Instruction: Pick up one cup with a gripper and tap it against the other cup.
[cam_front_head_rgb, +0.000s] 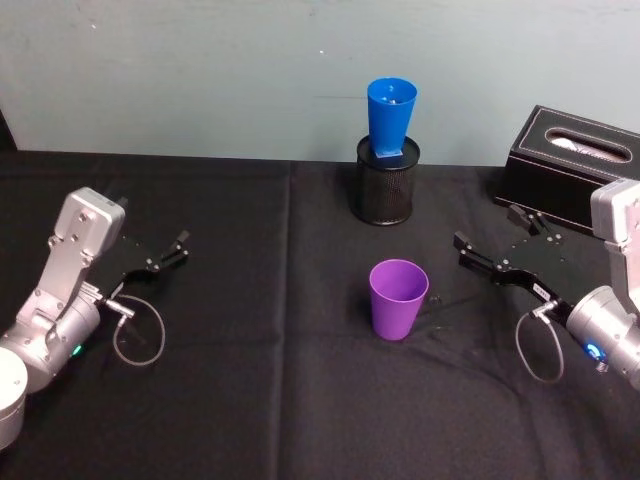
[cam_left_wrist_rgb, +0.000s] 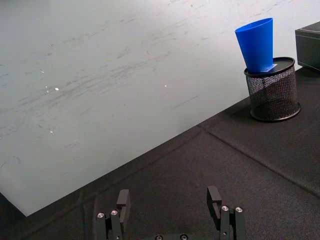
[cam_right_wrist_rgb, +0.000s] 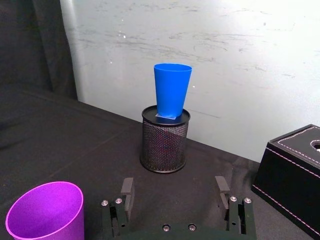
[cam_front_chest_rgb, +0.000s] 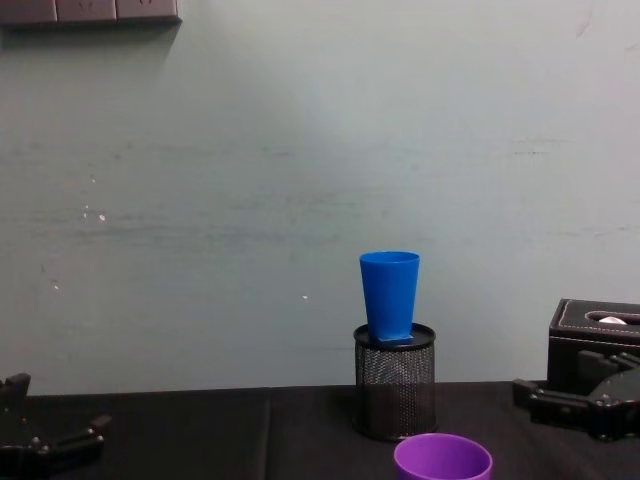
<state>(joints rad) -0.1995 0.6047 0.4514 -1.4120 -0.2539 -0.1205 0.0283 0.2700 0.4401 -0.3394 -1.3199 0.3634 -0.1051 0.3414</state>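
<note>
While its base rests on top of the holder (cam_front_head_rgb: 385, 193), blue cup (cam_front_head_rgb: 391, 118) stands far; purple cup (cam_front_head_rgb: 398, 299) sits just left of the open right gripper (cam_front_head_rgb: 490, 242).

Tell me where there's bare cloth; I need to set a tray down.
Free: the cloth between the left claw and the purple cup, and the near edge. Crowded: pen holder with blue cup, tissue box, right claw.

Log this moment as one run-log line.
purple cup: upright on table, ungrasped | blue cup: standing on mesh pen holder | right gripper: open, beside purple cup | left gripper: open, idle
</note>
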